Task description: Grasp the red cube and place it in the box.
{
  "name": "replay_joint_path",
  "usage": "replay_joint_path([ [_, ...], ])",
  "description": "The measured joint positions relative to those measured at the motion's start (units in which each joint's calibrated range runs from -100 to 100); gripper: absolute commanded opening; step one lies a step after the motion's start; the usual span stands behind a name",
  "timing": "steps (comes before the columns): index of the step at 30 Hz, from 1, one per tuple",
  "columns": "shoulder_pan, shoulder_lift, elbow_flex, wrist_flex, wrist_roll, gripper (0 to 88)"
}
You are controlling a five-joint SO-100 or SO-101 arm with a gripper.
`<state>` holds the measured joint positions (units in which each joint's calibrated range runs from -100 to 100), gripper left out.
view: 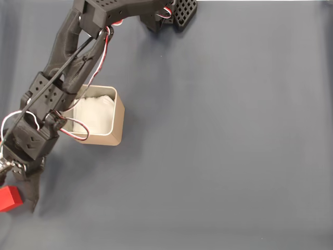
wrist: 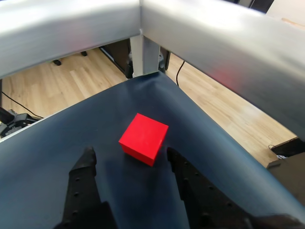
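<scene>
Fixed view: dark grey-blue cloth table (view: 223, 146), matte, faintly creased. Box (view: 97, 115), tan, square with rounded corners, thin metallic rim, white padding inside. Black perforated plastic arm (view: 65, 57) with red-white wires crosses the box's left side. Gripper (view: 21, 200) below-left of the box. Red cube (view: 9, 198), matte, below-left of the box, at the frame's left edge, just beside the dark fingers.

Wrist view: red cube (wrist: 144, 139), plain faces, sharp edges, resting on the cloth table (wrist: 47, 152) just ahead of the gripper (wrist: 128, 160); jaws spread apart, grasping nothing. Studded black fingers (wrist: 83, 183) flank the cube's near side. Wooden floor (wrist: 57, 81) beyond
</scene>
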<state>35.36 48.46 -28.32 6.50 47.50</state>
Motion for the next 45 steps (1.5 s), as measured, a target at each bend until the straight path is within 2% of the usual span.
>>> replay_joint_path([
  [31,0.1,4.7,-5.5,0.0,0.2,35.2],
  [45,0.5,8.3,-10.9,-0.6,0.2,31.3],
])
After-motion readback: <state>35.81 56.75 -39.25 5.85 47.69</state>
